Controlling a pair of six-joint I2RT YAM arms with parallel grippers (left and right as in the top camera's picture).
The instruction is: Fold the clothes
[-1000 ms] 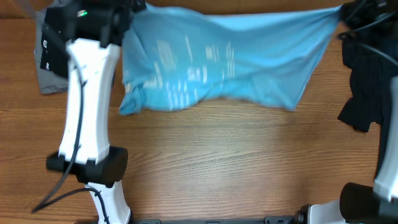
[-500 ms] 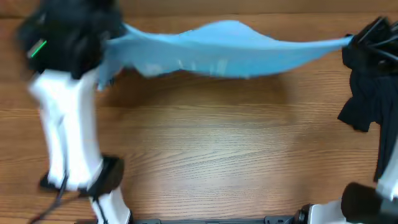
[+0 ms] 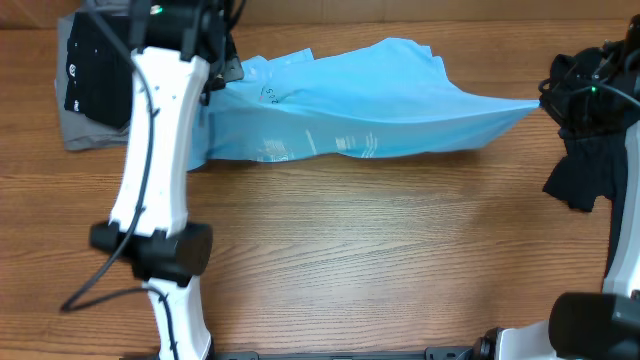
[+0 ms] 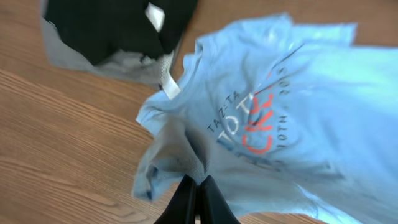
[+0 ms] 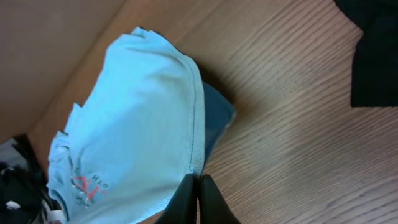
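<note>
**Blue shirt held up over the top of the table**

The blue T-shirt now hangs in a long, rumpled band across the upper middle of the overhead view. A second ago it hung spread wide in the air. It is still held up by both grippers, with no fold made yet.

The left gripper is clenched on fabric near the collar. The right gripper is clenched on the hem at the far end.

Counted: one blue shirt, two grippers, one black garment on one grey garment at upper left, one black pile at the right edge, and one wooden table.
</note>
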